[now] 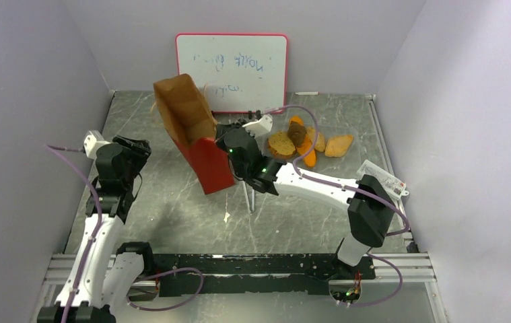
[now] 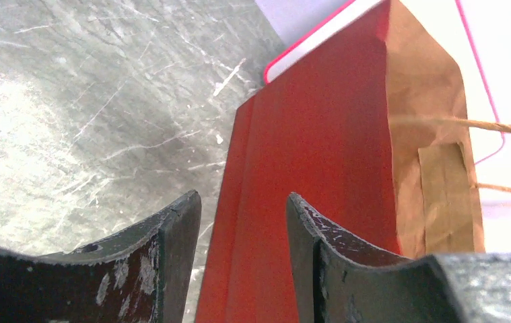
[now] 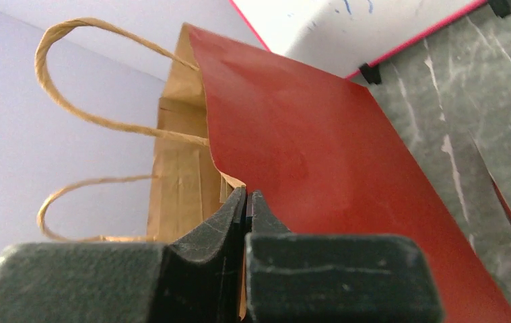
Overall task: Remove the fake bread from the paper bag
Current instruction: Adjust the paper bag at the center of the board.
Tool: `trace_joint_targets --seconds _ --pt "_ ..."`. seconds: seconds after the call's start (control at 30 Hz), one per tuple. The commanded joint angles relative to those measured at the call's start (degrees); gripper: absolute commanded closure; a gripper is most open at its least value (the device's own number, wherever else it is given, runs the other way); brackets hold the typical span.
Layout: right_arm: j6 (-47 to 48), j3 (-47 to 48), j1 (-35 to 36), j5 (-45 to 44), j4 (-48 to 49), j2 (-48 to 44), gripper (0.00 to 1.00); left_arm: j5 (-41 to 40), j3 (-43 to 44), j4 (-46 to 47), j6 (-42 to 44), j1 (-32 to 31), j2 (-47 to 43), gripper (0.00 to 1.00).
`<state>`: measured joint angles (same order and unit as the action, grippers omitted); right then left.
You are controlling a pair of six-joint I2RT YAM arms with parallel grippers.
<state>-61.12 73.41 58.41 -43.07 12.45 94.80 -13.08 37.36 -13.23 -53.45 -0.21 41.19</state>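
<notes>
At the near edge of the grey marbled surface (image 1: 192, 225) we see both arm bases. The left arm reaches up the left side, and the left end effector (image 2: 240, 205) has its two dark fingers (image 2: 172, 242) spread with a clear gap between them. It points at the red side of the paper bag (image 1: 207, 163). In the top view it stays apart from the bag, with nothing between the fingers.

The right arm stretches from the near right toward the middle of the surface. The right end effector (image 3: 248, 200) has its fingers pressed together. We see them pinching the rim of the bag, where the red outer wall meets the brown kraft lining.

The bag sits around the middle of the surface, a little to the left. It is tilted, with its red bottom toward the near side and its open kraft mouth raised toward the far left. In the right wrist view the two thin tan loop handles (image 3: 71, 114) arch out from the mouth. We cannot tell whether anything lies inside the bag.

Just right of the bag, toward the far right of the surface, lies the fake bread (image 1: 297, 133), outside the bag. The pieces cluster together and include a round brown slice (image 1: 281, 144), a long orange loaf (image 1: 310, 159) and a tan-orange roll (image 1: 339, 145). A purple cable (image 1: 306, 114) from the right arm loops over them.

Near the right edge lies a small white card (image 1: 382, 176). At the far edge a red-framed whiteboard (image 1: 232, 70) with blue scribbles leans against the wall.
</notes>
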Motion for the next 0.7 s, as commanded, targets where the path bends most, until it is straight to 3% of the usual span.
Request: trace_joint_targets --seconds 0.0,0.3,0.67 --pt "-6.0 -3.8 0.2 -1.6 4.8 -2.0 1.0 -0.8 -0.7 7.1 1.7 0.3 4.4 0.56" --pt "-8.8 -10.9 3.0 -5.2 5.7 -5.1 0.94 2.5 -0.3 15.2 3.5 0.3 14.8 0.56" --pt "-7.3 -11.0 5.2 -4.4 4.1 -5.5 0.6 8.6 1.5 22.5 4.8 0.3 23.1 0.57"
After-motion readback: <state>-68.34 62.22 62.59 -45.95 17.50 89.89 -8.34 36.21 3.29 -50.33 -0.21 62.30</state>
